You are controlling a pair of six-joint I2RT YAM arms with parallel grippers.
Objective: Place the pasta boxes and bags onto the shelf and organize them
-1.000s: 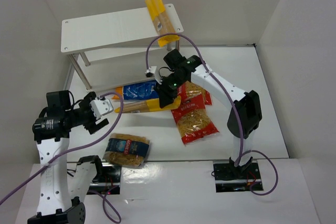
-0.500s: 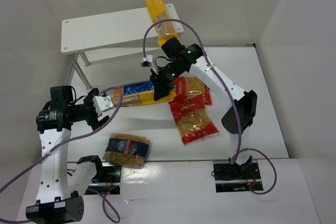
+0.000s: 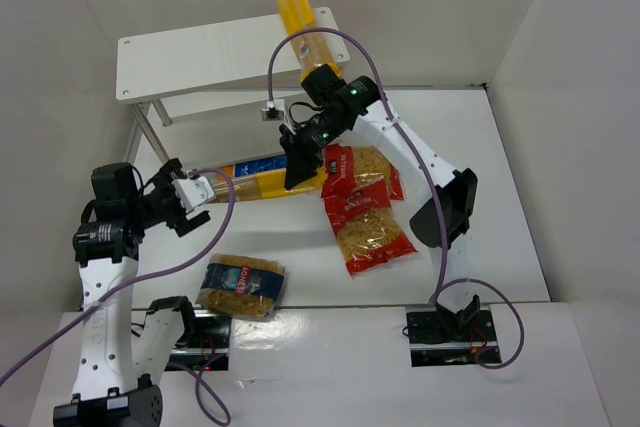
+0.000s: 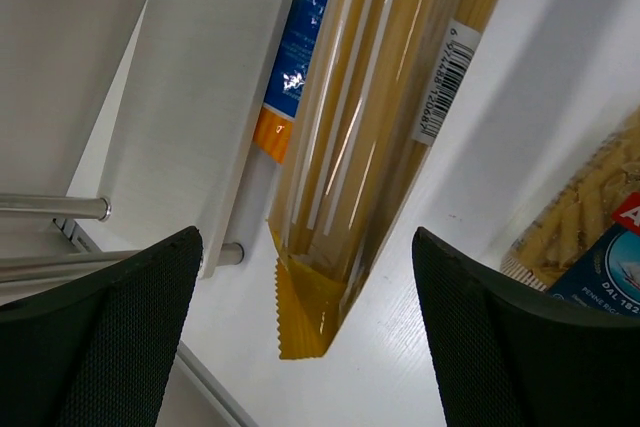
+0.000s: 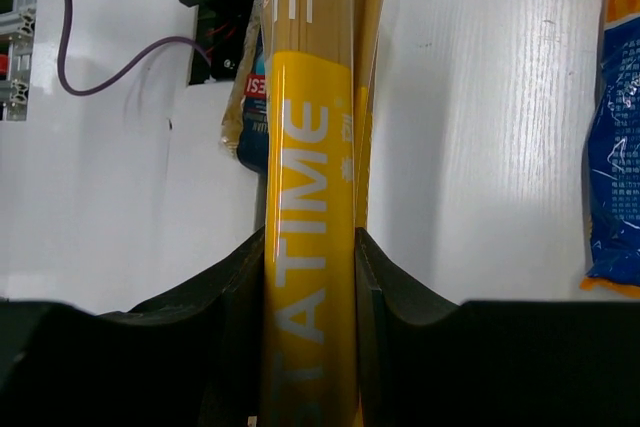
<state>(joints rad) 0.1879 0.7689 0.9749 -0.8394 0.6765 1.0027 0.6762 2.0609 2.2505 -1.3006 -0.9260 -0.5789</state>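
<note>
My right gripper (image 3: pixel 300 165) is shut on the yellow end of a long spaghetti pack (image 3: pixel 250 187), seen close in the right wrist view (image 5: pixel 305 197). The pack stretches left toward my left gripper (image 3: pixel 186 197), which is open. In the left wrist view the pack's pointed end (image 4: pixel 350 177) sits between the spread fingers (image 4: pixel 130 317) without touching them. A second spaghetti pack (image 3: pixel 302 35) lies on the right end of the shelf's (image 3: pixel 200 55) top board. The blue yellow-edged bag (image 3: pixel 262 165) lies behind the held pack. Two red bags (image 3: pixel 368 222) lie to the right. The clear blue-labelled bag (image 3: pixel 240 285) lies near the front.
The shelf's lower board (image 4: pixel 190 107) and its metal legs (image 4: pixel 50 209) are just behind my left gripper. The white enclosure walls close in the table at the left, back and right. Purple cables loop from both arms.
My right gripper has carried the spaghetti pack up and to the left, toward the shelf. My left gripper has moved up to the pack's left end.
</note>
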